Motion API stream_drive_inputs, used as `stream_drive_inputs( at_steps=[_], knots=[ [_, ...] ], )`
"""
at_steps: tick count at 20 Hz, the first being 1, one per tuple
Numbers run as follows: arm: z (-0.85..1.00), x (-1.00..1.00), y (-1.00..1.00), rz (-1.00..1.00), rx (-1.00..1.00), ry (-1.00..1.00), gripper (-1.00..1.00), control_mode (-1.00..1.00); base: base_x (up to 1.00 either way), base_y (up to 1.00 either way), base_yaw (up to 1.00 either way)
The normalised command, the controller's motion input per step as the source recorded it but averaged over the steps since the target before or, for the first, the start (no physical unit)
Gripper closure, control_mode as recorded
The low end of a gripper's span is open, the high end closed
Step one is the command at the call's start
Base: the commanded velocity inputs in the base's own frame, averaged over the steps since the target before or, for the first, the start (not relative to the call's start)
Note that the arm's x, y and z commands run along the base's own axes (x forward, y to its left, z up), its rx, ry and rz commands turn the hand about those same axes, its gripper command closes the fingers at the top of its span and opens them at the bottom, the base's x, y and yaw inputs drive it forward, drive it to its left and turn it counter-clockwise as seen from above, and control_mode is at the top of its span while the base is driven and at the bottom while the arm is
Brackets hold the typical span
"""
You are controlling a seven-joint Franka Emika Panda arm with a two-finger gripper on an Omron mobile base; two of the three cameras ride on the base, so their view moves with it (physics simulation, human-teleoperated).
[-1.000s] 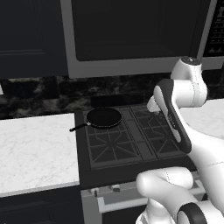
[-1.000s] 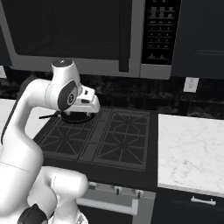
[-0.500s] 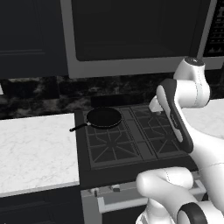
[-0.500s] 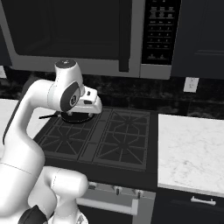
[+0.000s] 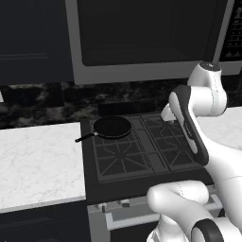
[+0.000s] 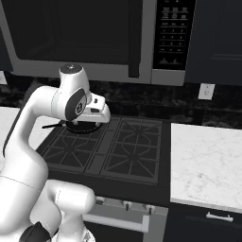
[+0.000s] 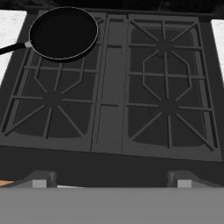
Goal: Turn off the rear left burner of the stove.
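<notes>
Gripper [image 7: 112,177] wide open, holding nothing, above stove [image 7: 109,105]; best lowered toward front knobs [image 5: 124,203], avoiding pan [image 7: 63,33].

- We see the frying pan [image 7: 63,32] covering most of the rear left burner [image 7: 65,65]; its handle [image 7: 11,49] is cut off at the hand view's left edge
- The stove [image 5: 142,151]'s knobs [image 6: 125,205] are too small for us to read; the arm hides its right front corner in the left base view

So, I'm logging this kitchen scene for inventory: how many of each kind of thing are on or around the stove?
Stove: 1
Burners, including the rear left burner: 4
Frying pan: 1
Microwave: 1
Marble counters: 2
Total: 9
</notes>
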Motion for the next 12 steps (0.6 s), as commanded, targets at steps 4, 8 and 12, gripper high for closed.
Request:
stream_drive_inputs(
  at_steps=[4,8,12],
  knots=[
    [0.00,0.00,0.00,0.00,0.00,0.00,-1.00,1.00,0.00,-0.03,0.00],
    [0.00,0.00,0.00,0.00,0.00,0.00,-1.00,1.00,-0.02,-0.26,0.00],
    [0.00,0.00,0.00,0.00,0.00,0.00,-1.00,1.00,-0.02,-0.31,0.00]
  ],
)
